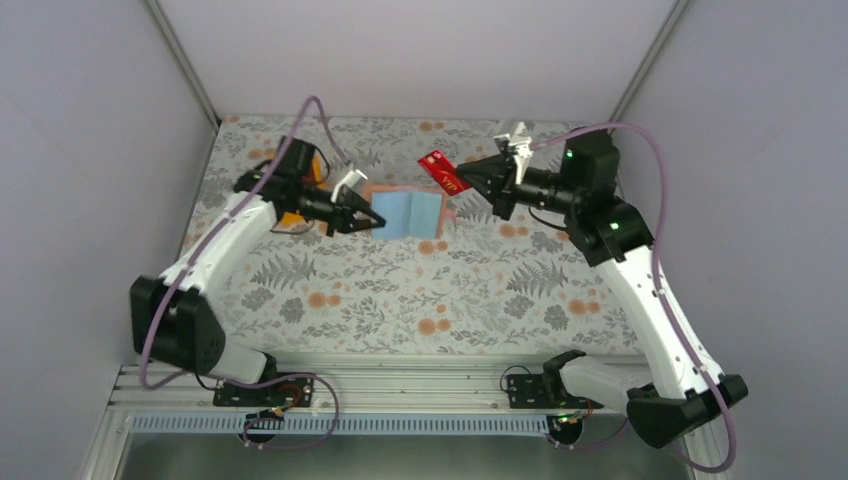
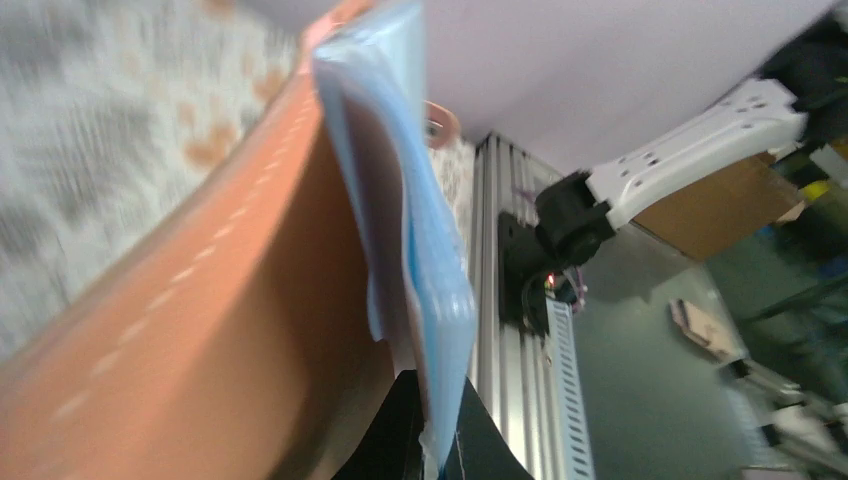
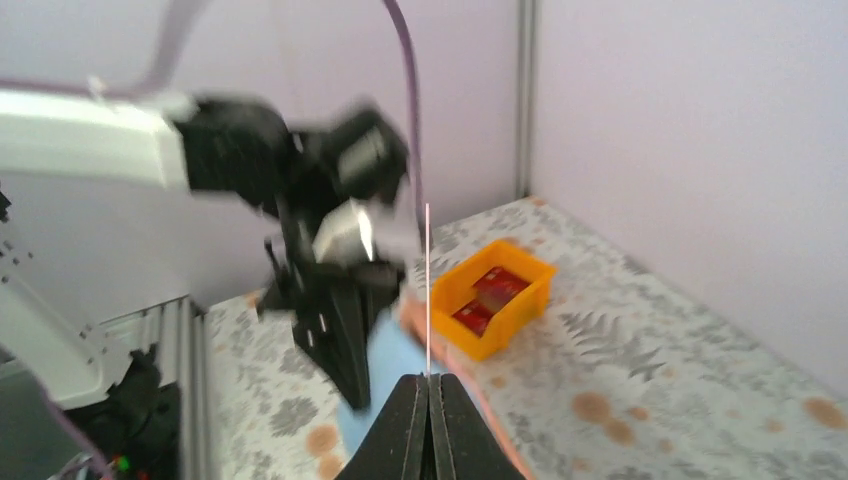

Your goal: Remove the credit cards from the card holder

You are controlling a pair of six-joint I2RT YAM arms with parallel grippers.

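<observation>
Overhead: right pincer (image 1: 463, 178) pinching a red card (image 1: 442, 171), left pincer (image 1: 370, 216) clamped on the card holder (image 1: 412, 213). Only right wrist shows more cards (image 3: 487, 297) in the orange tray (image 3: 503, 335).

A red card (image 1: 443, 172) with pale lettering, a tan wallet (image 1: 410, 214) lined in light blue, an orange tray (image 3: 515, 320) and a grey-leafed, orange-flowered tablecloth (image 1: 400, 300) stood out against lilac walls (image 1: 80, 150)

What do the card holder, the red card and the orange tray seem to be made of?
Card holder: likely tan leather or imitation, matte, with a stitched edge; pale blue lining looks like fabric. Red card: probably thin stiff plastic, held flat, unbent. Orange tray: apparently smooth moulded plastic.
</observation>
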